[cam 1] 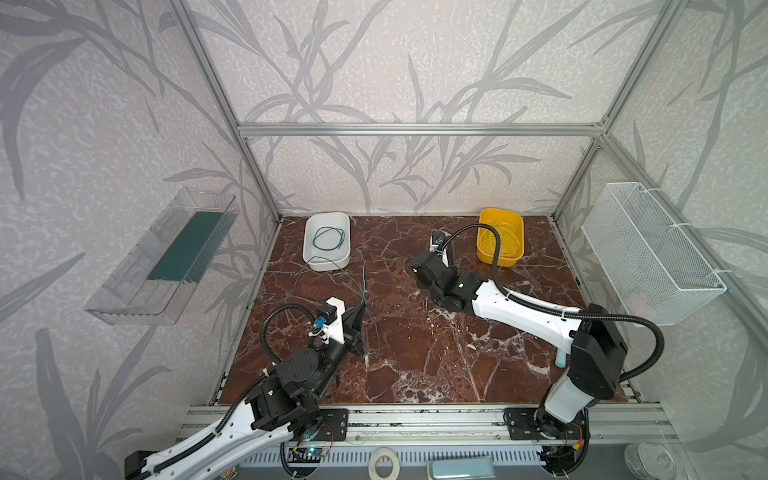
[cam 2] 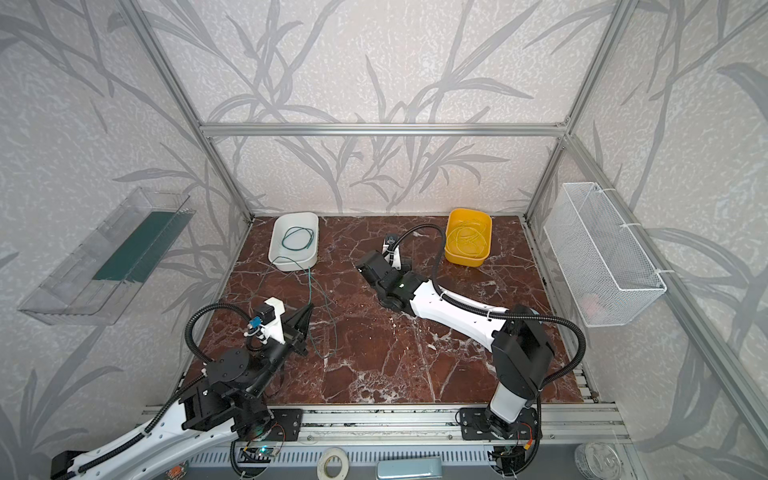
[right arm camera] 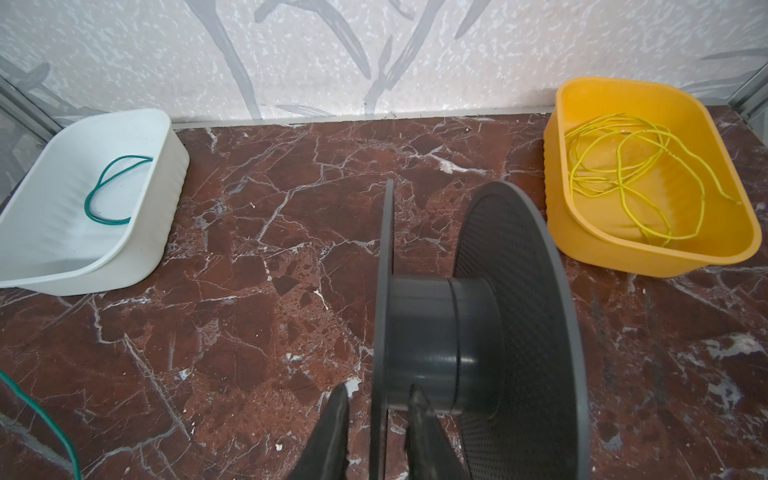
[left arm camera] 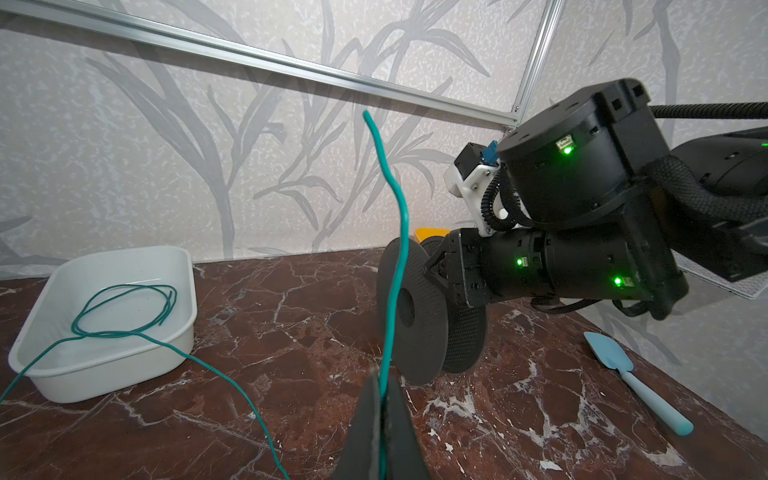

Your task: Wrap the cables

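Note:
A thin green cable (left arm camera: 397,232) stands up from my left gripper (left arm camera: 384,376), which is shut on it. The cable trails over the marble table (cam 1: 415,353) into loose loops (cam 1: 328,239) in a white tub (cam 1: 328,264). In both top views the left gripper (cam 2: 309,309) hovers left of centre. A black spool (right arm camera: 432,332) stands on edge on the table. My right gripper (right arm camera: 379,390) is open, one finger on each side of the spool's near flange, with gaps showing. A yellow cable (right arm camera: 623,174) lies in a yellow tub (right arm camera: 582,232).
A light blue spatula (left arm camera: 636,382) lies on the table near the right arm's base. A white wire basket (cam 1: 648,249) hangs on the right wall and a clear tray (cam 1: 166,257) on the left wall. Aluminium frame posts stand at the table's corners.

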